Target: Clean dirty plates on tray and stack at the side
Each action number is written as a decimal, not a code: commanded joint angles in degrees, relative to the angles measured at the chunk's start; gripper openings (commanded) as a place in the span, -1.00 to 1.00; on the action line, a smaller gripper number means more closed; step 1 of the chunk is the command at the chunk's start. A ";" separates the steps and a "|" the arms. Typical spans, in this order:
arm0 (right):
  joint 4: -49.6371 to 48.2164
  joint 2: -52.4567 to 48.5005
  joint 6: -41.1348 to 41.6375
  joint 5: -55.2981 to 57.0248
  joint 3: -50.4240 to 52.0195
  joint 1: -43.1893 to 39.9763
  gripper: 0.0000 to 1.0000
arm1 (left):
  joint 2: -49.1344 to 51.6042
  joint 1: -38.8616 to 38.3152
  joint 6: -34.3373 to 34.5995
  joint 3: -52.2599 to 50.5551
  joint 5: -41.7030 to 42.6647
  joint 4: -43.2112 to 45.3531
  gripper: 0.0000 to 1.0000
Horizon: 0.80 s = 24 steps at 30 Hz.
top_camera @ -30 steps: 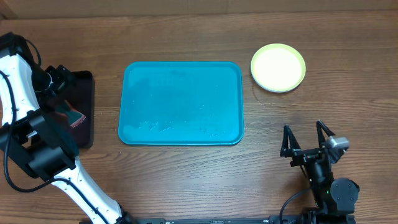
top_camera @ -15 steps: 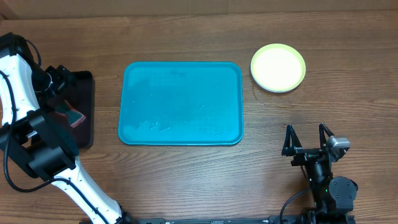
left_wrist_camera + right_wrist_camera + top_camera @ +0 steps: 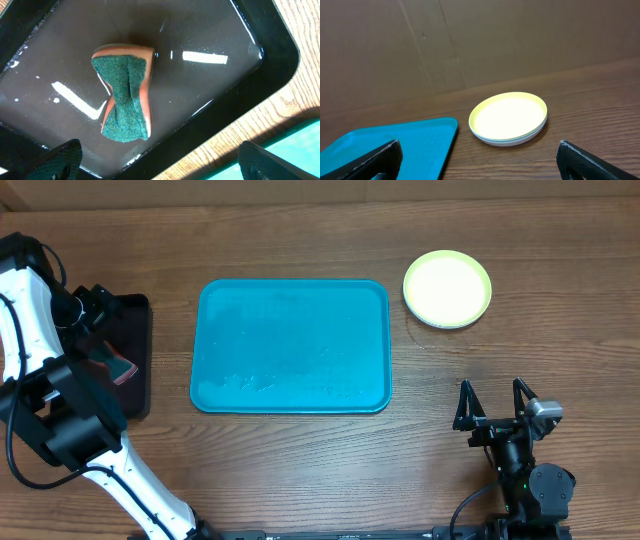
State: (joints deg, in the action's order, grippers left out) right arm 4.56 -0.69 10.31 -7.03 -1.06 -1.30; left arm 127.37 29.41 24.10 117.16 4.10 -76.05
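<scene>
Wood surface (image 3: pixel 300 470): tray (image 3: pixel 290 345) bare, plates (image 3: pixel 447 288) stacked beside it. Your right hand (image 3: pixel 493 402) has eased back, wide, empty; left hand (image 3: pixel 160 160) wide over the sponge (image 3: pixel 125 97). Task looks done.

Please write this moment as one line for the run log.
plates: stacked right of tray | tray: no plates | sponge: in black tray | left gripper: open, over sponge | right gripper: open, empty

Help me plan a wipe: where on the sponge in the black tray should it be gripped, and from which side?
Grip the sponge at its pinched waist, coming straight down from above. It lies flat, green scouring face up, in the wet black tray, and its hourglass shape is narrowest mid-length, so the left fingers closing across there should seat well.
</scene>
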 commanded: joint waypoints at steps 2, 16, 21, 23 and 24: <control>-0.22 0.52 0.15 0.79 0.59 0.48 1.00 | -0.74 0.11 0.37 1.07 0.00 0.00 0.99; -0.22 0.52 0.15 0.79 0.59 0.48 1.00 | -5.53 -1.01 -1.81 -0.20 1.27 -2.93 1.00; -0.22 0.52 0.15 0.79 0.59 0.48 1.00 | -19.74 -5.95 -5.77 -7.34 1.25 3.17 0.99; -0.22 0.52 0.15 0.79 0.59 0.48 1.00 | -26.16 -8.61 -8.57 -11.93 1.27 7.67 1.00; -0.22 0.52 0.15 0.79 0.59 0.48 1.00 | -30.03 -10.27 -10.27 -14.99 1.29 10.19 0.99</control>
State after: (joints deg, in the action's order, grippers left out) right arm 4.56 -0.69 10.31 -7.03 -1.06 -1.08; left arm 107.85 22.92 19.57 106.32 4.45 -67.83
